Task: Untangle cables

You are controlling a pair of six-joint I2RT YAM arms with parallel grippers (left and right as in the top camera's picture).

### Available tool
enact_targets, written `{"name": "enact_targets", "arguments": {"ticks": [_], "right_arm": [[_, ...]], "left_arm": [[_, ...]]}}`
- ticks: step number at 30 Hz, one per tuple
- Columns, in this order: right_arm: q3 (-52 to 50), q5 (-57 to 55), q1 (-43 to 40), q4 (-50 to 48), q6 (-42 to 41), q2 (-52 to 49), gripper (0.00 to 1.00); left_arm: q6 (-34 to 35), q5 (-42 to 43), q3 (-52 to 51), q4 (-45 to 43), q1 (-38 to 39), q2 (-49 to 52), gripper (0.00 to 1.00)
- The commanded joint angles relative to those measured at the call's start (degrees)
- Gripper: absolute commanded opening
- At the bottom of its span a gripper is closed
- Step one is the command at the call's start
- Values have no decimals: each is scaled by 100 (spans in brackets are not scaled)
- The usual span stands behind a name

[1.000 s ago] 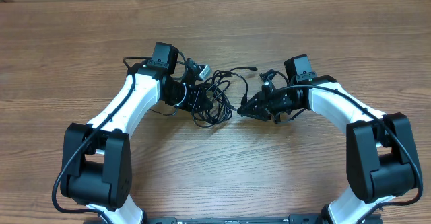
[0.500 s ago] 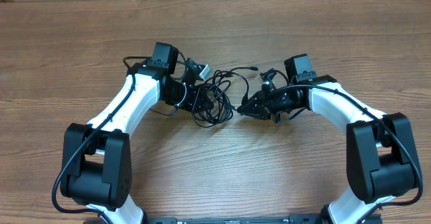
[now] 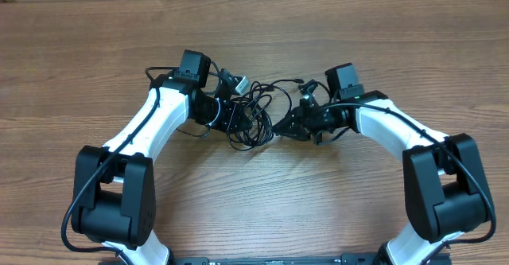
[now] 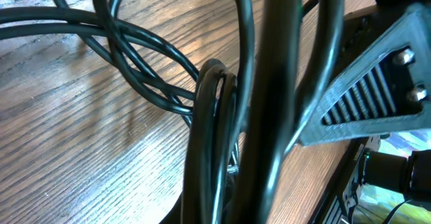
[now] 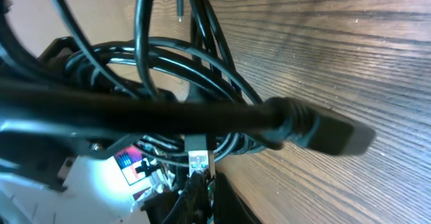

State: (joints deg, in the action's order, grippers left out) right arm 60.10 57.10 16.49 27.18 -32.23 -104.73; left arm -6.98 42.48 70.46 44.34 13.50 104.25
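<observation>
Overhead, cables (image 3: pixel 254 110) bunched on wooden table (image 3: pixel 95 42) between both arms, left gripper (image 3: pixel 231 118) and right gripper (image 3: pixel 278 127) pressed together at its edges, left wrist, looped cables (image 4: pixel 135 62) crowding the lens, right wrist, thick cord with black plug (image 5: pixel 333 135) crossing in front.

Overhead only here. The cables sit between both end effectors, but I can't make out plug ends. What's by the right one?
Observer: Right wrist view shows a chunky black plug on a thick cord crossing in front of the looped cables.
Operator: Open or shut on that side?
Observer: The right end effector is shut; a small pale-tipped plug sits at its tip.
Operator: And the left side?
Observer: Left wrist view shows strands bunched upright close to the lens, over loops lying on the table.
</observation>
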Motion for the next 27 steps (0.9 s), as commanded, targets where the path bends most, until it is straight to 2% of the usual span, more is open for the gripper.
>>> {"name": "enact_targets", "arguments": {"ticks": [1, 8, 27], "right_arm": [[-2, -343, 131, -142, -380, 186, 4], [-2, -640, 260, -638, -879, 186, 4], [-2, -1513, 636, -1110, -1591, 186, 4]], "left_arm": [[-140, 413, -28, 44, 2, -151, 4], [-205, 520, -28, 90, 2, -151, 4], [-330, 979, -28, 177, 2, -151, 4]]}}
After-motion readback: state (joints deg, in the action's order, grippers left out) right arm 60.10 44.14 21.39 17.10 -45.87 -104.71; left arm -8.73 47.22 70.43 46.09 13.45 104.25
